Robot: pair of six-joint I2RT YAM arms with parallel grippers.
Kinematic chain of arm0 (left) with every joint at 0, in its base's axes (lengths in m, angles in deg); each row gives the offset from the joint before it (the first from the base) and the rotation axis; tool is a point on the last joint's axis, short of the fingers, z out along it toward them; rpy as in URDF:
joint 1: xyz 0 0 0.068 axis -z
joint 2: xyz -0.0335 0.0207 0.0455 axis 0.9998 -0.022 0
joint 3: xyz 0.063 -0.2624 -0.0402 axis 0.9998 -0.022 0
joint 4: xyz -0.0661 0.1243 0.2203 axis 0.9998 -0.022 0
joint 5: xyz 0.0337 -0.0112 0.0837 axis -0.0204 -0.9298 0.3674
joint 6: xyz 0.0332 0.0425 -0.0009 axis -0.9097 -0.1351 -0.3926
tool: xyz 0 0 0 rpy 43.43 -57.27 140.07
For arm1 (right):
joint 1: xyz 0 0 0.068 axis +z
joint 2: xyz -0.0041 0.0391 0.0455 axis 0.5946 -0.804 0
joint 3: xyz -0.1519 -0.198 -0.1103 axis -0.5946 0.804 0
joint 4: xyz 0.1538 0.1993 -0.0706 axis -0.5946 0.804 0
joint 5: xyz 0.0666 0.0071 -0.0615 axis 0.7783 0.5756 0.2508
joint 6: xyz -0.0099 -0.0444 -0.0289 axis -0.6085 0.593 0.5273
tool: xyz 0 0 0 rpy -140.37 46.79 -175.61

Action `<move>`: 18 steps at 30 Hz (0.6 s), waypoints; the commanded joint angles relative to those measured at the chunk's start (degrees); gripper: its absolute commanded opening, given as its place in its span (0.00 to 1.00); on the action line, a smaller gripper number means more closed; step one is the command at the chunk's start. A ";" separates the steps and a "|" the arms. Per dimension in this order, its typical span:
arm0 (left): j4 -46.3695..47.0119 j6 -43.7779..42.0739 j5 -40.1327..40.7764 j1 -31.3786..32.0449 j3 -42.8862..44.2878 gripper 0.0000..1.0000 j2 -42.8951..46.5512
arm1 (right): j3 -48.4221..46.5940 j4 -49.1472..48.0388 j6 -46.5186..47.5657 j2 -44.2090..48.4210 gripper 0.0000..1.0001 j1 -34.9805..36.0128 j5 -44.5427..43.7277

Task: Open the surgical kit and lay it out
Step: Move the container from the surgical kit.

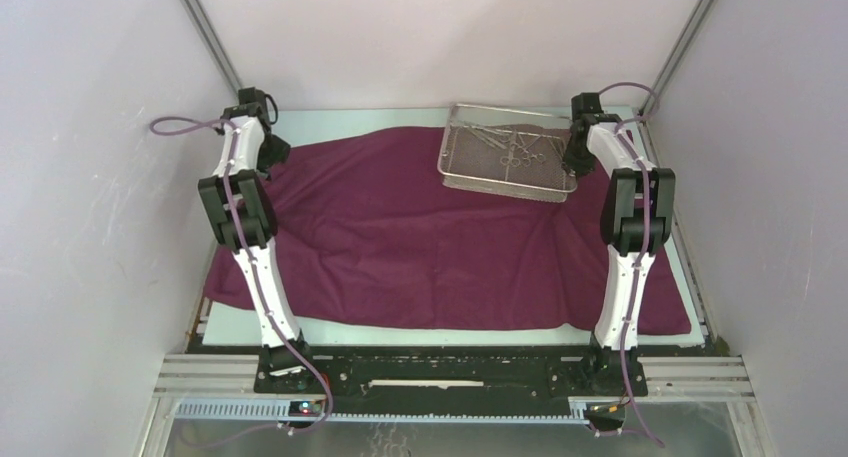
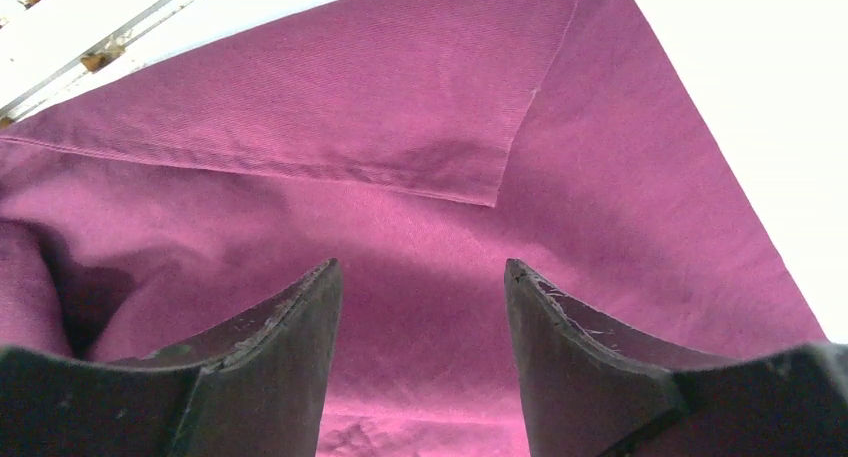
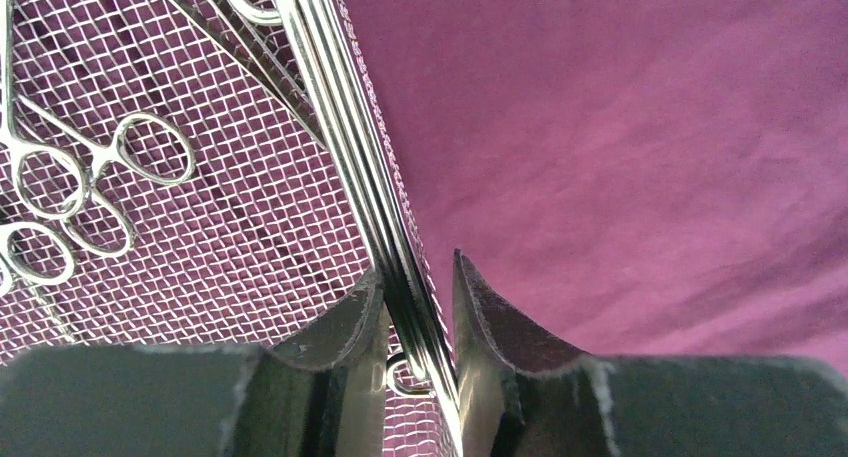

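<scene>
Right fingers (image 3: 350, 322): clenched on the rim of the shallow rectangular silver wire-mesh tray (image 1: 505, 189), one pad inside the mesh wall and one outside. In the wrist view the rim wire runs through the gap from 11 to 5 o'clock.

Left fingers (image 2: 285, 322): released, nothing between them. They hang over the large maroon-purple cloth wrap (image 1: 400, 247). A doubled-over flap of cloth lies just ahead of the tips at 12 o'clock, its free corner pointing toward 5.

Layout from the top view:
- The cloth is spread over most of the table (image 1: 330, 117). The left fingers are at its 10 o'clock corner, where the fabric looks bunched.
- The tray sits on the cloth at 1 o'clock, long axis roughly 9-to-3, slightly skewed. The right fingers hold its 3 o'clock short end.
- The small thin steel ring-handled instruments (image 1: 515, 147) are piled inside the tray. Scissors and forceps can't be told apart here.
- Can't tell whether the gripped end is off the cloth.

Judgement: the tray belongs to the right arm, which has it in hand, while the left arm is well apart from it. The left arm is nearer the doubled corner, so flattening that flap is its job.

Risk: the tray is long and gripped at one end only. If the 9 o'clock end drops, the instruments slide that way.
</scene>
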 commanded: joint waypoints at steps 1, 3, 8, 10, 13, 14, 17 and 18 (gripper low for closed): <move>0.86 3.34 -0.32 0.46 4.60 0.66 -1.46 | -1.85 2.15 -0.81 -0.73 0.00 -3.31 -10.14; 1.15 4.30 -0.61 0.40 5.30 0.66 -2.42 | -1.94 2.38 -0.77 -0.72 0.00 -3.74 -9.24; 1.70 6.46 0.99 0.52 6.18 0.64 -4.31 | 0.62 -1.60 2.29 2.55 0.00 -1.16 -6.59; 0.38 8.23 2.97 0.39 6.24 0.63 -4.96 | 0.89 -2.87 2.90 3.99 0.00 -0.04 -3.34; -0.12 11.12 3.64 -0.03 6.19 0.62 -5.85 | 1.89 -5.12 3.88 6.70 0.00 2.48 0.38; -0.09 11.71 3.41 -0.11 6.39 0.61 -6.35 | 1.74 -5.59 4.13 7.44 0.00 3.16 1.85; 0.10 12.41 2.14 -0.15 8.55 0.60 -8.30 | 1.48 -6.82 4.32 9.06 0.00 4.10 6.85; -0.04 12.58 1.78 -0.18 9.42 0.59 -8.96 | 1.39 -7.12 4.19 9.50 0.00 4.23 8.05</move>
